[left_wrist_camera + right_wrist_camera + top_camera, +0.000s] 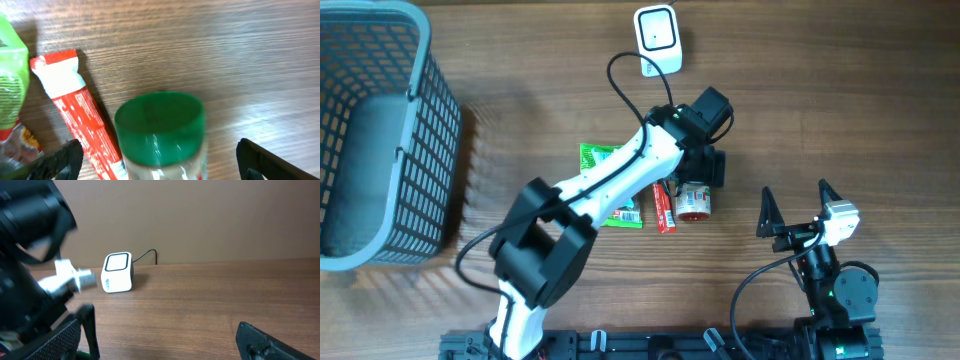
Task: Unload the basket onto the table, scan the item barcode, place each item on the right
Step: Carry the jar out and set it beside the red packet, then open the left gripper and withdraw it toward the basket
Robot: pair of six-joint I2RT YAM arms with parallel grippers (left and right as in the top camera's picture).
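Green-lidded jar (160, 135) on wooden table (240, 60), just beside red packet (80, 125). Left gripper (160, 162) unclenched, fingers either side of jar. Right gripper (796, 197) spread wide, empty, well apart.

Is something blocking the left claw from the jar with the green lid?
Nothing sits between them: the open left claw is right over the jar. The red packet lies close beside the jar, though.

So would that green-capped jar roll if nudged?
Likely: the jar looks round and seems to lie on its side. Its glossy clear body looks stiff, and maybe slippery for the left fingers.
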